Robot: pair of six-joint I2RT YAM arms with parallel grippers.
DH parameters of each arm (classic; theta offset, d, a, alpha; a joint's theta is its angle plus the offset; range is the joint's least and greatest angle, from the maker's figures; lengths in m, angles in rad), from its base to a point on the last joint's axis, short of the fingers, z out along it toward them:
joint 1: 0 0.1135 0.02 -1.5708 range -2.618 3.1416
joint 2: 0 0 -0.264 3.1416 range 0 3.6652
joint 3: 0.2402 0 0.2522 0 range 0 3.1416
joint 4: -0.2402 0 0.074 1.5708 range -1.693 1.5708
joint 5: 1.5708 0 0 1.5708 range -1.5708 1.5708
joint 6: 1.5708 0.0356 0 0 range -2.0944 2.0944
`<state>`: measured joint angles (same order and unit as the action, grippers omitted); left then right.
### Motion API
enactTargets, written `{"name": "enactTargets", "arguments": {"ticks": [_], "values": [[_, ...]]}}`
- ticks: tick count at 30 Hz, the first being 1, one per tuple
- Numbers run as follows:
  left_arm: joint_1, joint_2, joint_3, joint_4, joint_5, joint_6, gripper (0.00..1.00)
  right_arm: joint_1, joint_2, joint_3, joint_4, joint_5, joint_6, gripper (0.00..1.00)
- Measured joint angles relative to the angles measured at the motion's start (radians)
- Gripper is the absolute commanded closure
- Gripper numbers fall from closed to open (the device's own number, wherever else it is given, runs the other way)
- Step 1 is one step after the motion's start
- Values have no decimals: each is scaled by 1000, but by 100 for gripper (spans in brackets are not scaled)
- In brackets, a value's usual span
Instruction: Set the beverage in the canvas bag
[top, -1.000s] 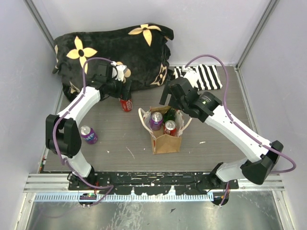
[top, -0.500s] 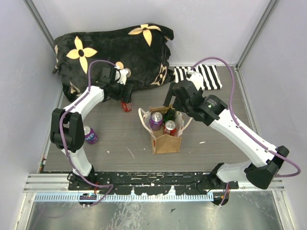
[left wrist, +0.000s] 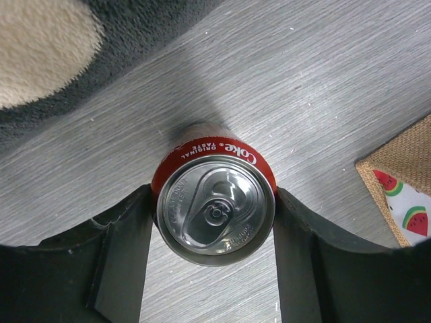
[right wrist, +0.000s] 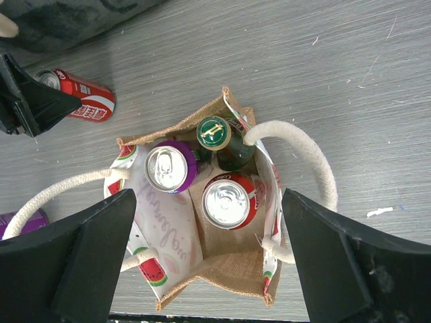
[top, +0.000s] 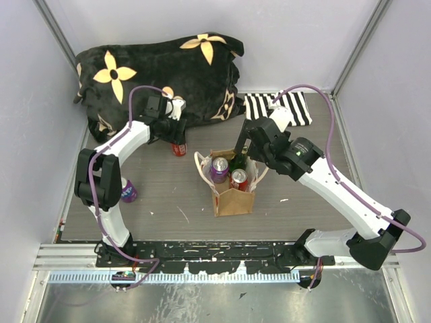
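Left gripper (left wrist: 214, 210) closed on upright Coke can (top: 178, 148), fingers (left wrist: 128, 235) touching both sides. Can stands on grey table (top: 168, 202), far left of canvas bag (top: 234, 196), just near of black floral blanket (top: 155, 74).

Right gripper (right wrist: 209, 196) spread wide, hovering over bag's open mouth, holding nothing. Bag upright at table centre; inside: purple can (right wrist: 168, 168), green bottle (right wrist: 217, 134), second red can (right wrist: 229, 202).

Loose purple can (top: 126, 190) lies near left.
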<state>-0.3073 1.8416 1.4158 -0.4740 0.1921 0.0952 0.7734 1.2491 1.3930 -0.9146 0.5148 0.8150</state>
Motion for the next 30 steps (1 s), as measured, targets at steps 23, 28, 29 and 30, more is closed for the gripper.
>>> {"name": "enactTargets", "arguments": {"ticks": [23, 28, 29, 30], "values": [[-185, -225, 571, -280, 193, -58, 100, 0, -15, -13, -13, 39, 22, 0], [-331, -249, 496, -324, 238, -51, 100, 0, -62, -13, -57, 87, 43, 0], [-353, -255, 464, -328, 242, -50, 100, 0, -79, -13, -66, 98, 49, 0], [-375, -264, 423, -333, 242, -47, 100, 0, -93, -12, -74, 106, 53, 0]]}}
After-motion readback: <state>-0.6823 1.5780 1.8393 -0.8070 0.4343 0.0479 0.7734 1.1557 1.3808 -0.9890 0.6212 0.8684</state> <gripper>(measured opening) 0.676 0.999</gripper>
